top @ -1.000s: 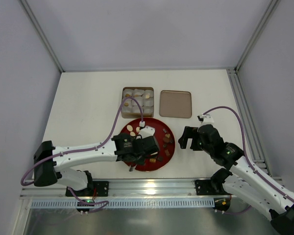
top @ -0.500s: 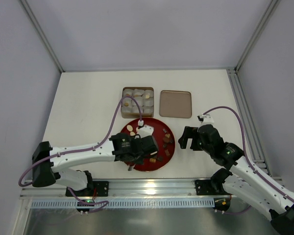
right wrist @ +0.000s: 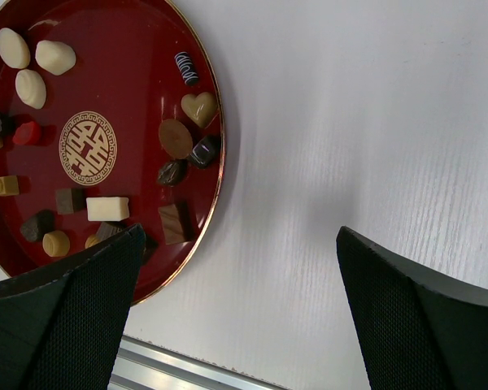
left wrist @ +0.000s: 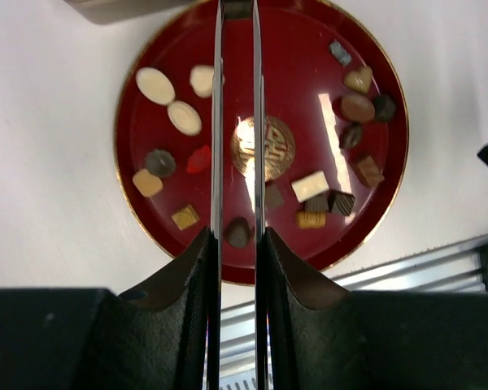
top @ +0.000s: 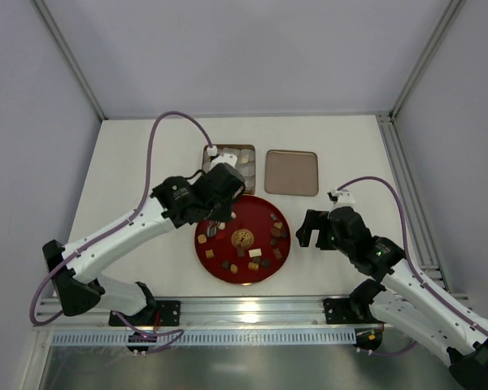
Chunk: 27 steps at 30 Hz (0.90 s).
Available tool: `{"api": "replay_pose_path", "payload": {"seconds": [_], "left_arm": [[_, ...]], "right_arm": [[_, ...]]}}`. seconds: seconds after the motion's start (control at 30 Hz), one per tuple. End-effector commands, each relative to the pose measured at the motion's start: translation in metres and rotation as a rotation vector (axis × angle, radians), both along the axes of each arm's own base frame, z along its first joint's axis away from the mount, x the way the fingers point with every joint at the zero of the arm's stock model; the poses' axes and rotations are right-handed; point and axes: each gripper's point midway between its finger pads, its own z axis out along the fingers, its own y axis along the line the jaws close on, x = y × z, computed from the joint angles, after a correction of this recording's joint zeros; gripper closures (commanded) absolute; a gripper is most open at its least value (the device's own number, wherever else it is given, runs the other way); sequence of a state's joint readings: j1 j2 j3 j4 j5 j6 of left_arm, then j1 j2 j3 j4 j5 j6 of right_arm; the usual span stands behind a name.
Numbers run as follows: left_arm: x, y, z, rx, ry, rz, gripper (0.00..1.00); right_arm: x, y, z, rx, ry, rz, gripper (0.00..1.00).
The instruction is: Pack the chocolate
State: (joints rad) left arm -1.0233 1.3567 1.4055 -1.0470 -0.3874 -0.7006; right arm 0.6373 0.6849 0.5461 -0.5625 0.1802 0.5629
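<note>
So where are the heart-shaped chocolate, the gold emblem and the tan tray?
heart-shaped chocolate (right wrist: 199, 108), right wrist view, its middle.
gold emblem (right wrist: 84, 147), right wrist view, its centre.
tan tray (top: 291, 172), top external view, its bare floor.

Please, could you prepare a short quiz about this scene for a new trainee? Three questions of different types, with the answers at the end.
1. True or false: the right pincer is shut.
2. Which colour is the plate? A red; B blue; C green.
3. How many heart-shaped chocolates lie on the plate?

Key: 1 false, it stands wide open and empty; 2 A; 3 one.
</note>
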Motion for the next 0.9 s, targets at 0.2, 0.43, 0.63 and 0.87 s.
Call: {"api": "replay_pose_path", "payload": {"seconds": [0.2,0.43,0.63,0.87], "left_arm": [[0.100,0.012,0.034,0.024,-0.077,0.048,0.87],[0.143,0.015,0.005,0.063,-0.021,0.072,0.89],[0.161,0.014,-0.013,0.080,-0.002,0.069,0.89],[0.173,0.017,-0.029,0.109,0.020,0.072,0.88]], "right_arm": [[0.004,0.001,0.006,0.017,-0.015,-0.017,0.00],[0.004,0.001,0.004,0.014,-0.008,-0.014,0.00],[0.003,0.001,0.004,0.014,-0.005,-0.015,0.00],[0.004,0.001,0.003,0.013,-0.004,-0.015,0.00]]}}
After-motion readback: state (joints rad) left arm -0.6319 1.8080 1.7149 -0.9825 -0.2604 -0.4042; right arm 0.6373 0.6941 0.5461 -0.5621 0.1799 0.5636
